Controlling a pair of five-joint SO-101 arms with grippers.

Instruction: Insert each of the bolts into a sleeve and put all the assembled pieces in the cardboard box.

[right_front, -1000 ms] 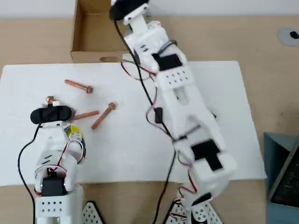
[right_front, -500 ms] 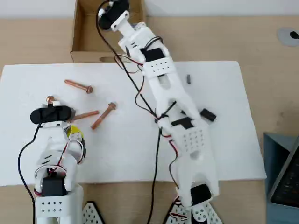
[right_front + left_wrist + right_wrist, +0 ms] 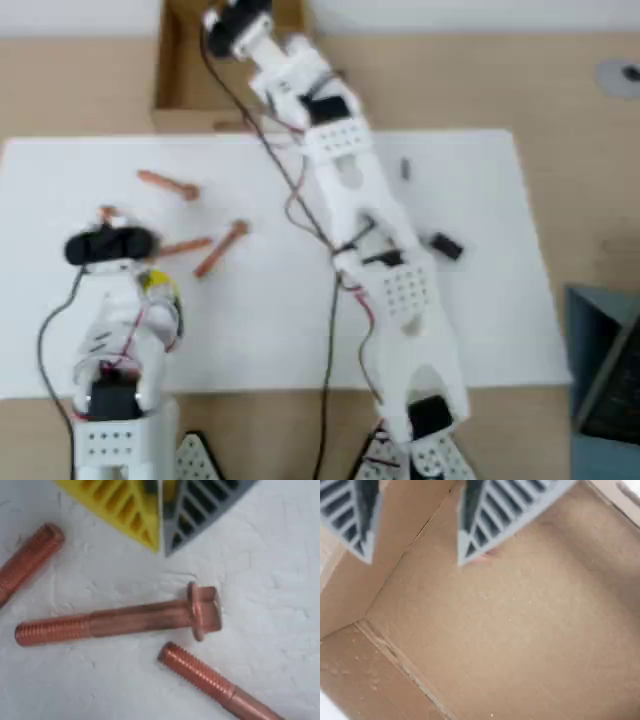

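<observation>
Bolts (image 3: pixel 168 184) lie loose on the white mat (image 3: pixel 480 300), close to the left gripper (image 3: pixel 161 540). One bolt (image 3: pixel 120 620) rests flat just beside its tips. We judge them stiff, dense metal, smooth on the shank and apt to roll. They look best pinched across the plain shank near the flanged head. Left jaws are pressed together on nothing. The right gripper (image 3: pixel 414 555) hangs inside the cardboard box (image 3: pixel 510 630), jaws spread and empty.
</observation>
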